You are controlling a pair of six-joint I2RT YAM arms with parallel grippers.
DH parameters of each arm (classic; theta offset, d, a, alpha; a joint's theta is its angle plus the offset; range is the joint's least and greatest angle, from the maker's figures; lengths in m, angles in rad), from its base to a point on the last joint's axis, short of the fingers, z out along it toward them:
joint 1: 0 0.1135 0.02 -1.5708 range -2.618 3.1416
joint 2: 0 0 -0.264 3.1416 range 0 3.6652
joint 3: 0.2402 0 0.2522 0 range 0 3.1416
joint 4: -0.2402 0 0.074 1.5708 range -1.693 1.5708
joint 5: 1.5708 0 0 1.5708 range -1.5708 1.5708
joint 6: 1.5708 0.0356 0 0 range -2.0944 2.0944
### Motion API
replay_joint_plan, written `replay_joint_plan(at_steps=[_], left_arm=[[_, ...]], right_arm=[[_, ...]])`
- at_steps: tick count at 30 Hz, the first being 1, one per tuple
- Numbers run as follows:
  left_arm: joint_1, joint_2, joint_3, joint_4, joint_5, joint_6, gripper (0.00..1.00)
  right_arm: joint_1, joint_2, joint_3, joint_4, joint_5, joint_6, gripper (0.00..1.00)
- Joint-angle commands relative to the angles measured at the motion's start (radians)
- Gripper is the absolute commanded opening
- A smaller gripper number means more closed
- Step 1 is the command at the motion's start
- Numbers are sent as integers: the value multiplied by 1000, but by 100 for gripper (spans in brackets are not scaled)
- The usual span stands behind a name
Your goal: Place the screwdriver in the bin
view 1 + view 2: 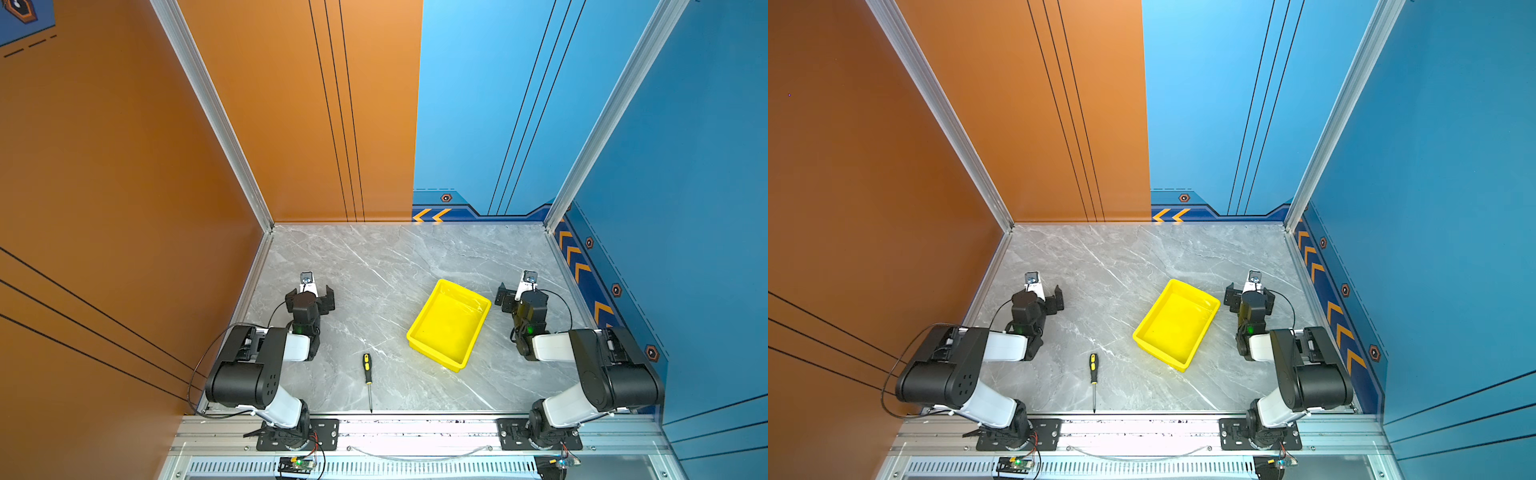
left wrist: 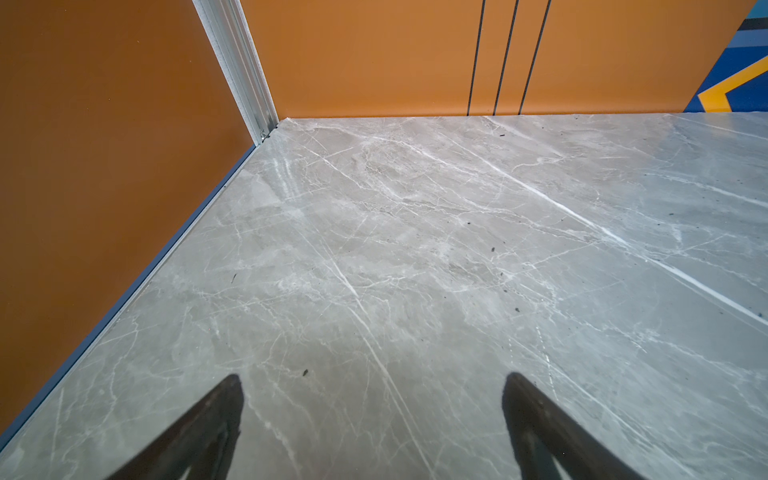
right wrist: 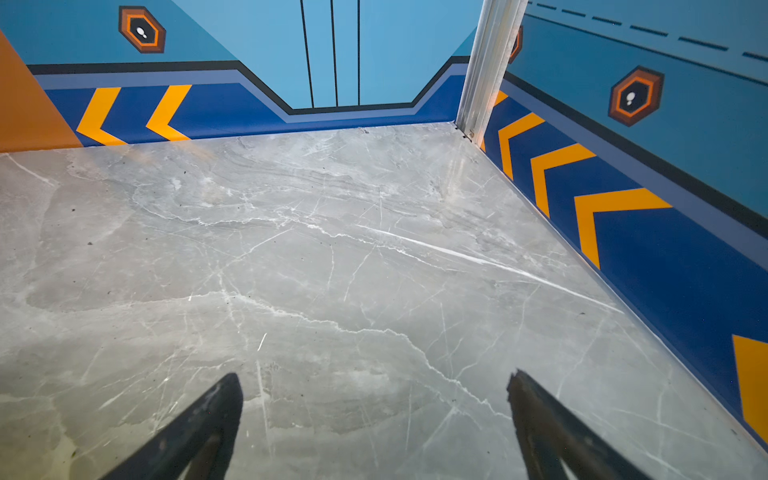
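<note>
The left pincer [image 1: 310, 297] stands wide open with nothing between its fingers; its own wrist view [image 2: 374, 380] shows only bare grey marble between the two dark fingertips. It hovers low over the left part of the surface [image 1: 374, 266], facing the far wall. The right pincer [image 1: 1250, 296] mirrors it on the other side, also spread apart and empty, and in its wrist view [image 3: 374, 380] it too looks at bare marble. The screwdriver [image 1: 368, 380] lies flat on the surface behind the left pincer, back toward the arm bases and inward toward the middle, so neither wrist camera sees it. Its long axis runs nearly front to back. The yellow-and-black handle points toward the far wall and the thin shaft points at the front rail [image 1: 415, 428], with the tip almost at the surface's near edge. In both top views it sits closer to the left arm than to the right, so the left arm looks the better choice, and it would have to draw back and swing inward, with its fingers set across the handle. The bin [image 1: 424, 309] rests askew right of centre, just beside the right pincer and well apart from the screwdriver [image 1: 1093, 380], and appears empty.
</note>
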Motion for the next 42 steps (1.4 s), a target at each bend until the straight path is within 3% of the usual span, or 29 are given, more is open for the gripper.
replay_joint_plan(at_steps=[1,11,14,17,24,29,36,42], left_arm=[[5,-27,43,-79,26,15,98],[11,-163,99,-319,-2,-4,98],[10,-219,184,-534,-16,-5,98],[7,-262,292,-767,-93,-89,98],[-39,-340,481,-1203,-25,-277,98],[-141,-384,549,-1426,67,-349,98],[-367,-451,579,-1684,82,-532,98],[-554,-453,495,-1726,95,-698,98]], right_arm=[[10,-62,29,-89,52,15,100],[56,-316,67,-372,82,22,100],[87,-405,129,-572,148,48,100],[100,-487,219,-818,207,123,100],[149,-572,418,-1281,213,359,100],[175,-508,555,-1531,111,431,100],[218,-525,551,-1583,-100,466,100],[237,-518,544,-1589,-212,432,100]])
